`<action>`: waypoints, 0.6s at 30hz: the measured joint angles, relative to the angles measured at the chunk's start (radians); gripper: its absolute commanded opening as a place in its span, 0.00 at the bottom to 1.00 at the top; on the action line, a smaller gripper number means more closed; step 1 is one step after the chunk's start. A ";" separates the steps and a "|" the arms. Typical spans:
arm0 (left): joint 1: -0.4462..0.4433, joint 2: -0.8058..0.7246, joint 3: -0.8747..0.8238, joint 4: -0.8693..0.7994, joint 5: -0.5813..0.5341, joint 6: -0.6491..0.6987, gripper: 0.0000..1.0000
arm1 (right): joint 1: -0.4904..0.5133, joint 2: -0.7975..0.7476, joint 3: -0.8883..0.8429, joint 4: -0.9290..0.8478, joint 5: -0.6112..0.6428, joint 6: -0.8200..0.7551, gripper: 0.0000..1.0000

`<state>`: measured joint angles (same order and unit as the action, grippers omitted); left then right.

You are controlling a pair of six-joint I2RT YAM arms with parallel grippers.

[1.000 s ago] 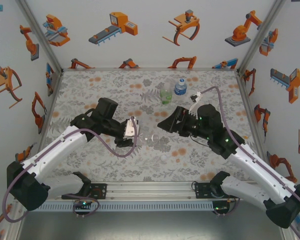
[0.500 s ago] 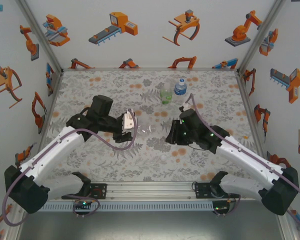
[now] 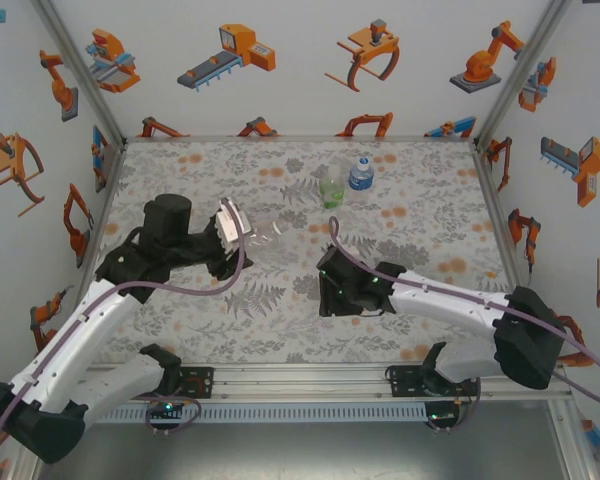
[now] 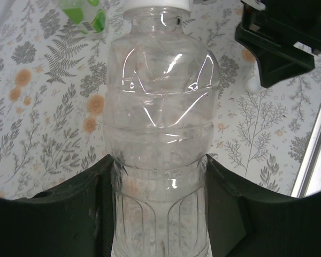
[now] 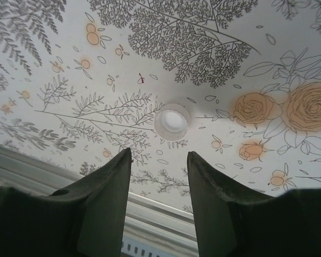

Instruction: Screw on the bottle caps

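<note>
Right pincer (image 5: 159, 156) noted spread, nothing in the gap, tips close above the floral-printed bench (image 5: 246, 48). One tiny round white plastic screw cap (image 5: 172, 121) is seen lying flat on the bench just beyond the tips, a little right of the gap's middle line in the wrist view. Right arm is judged much the nearer. Left pincer (image 4: 156, 176) is pressed onto the lower body of the plain clear plastic bottle (image 4: 158, 107), apparently held clear of the bench, long axis roughly level, neck turned toward the right arm. A short forward reach with slight sideways correction is judged needed before the cap can be pinched.
</note>
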<state>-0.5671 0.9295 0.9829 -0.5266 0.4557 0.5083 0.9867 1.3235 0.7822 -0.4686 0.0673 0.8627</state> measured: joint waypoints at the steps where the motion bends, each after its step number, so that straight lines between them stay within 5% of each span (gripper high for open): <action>1: 0.002 -0.013 -0.023 0.016 -0.010 -0.008 0.00 | 0.011 0.008 -0.006 0.010 0.009 0.007 0.46; 18: 0.025 -0.013 -0.063 0.063 -0.032 -0.048 0.00 | 0.039 0.118 -0.005 0.048 0.084 0.058 0.43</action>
<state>-0.5423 0.9165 0.9203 -0.4641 0.4240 0.4599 1.0256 1.4414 0.7769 -0.4206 0.1509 0.9203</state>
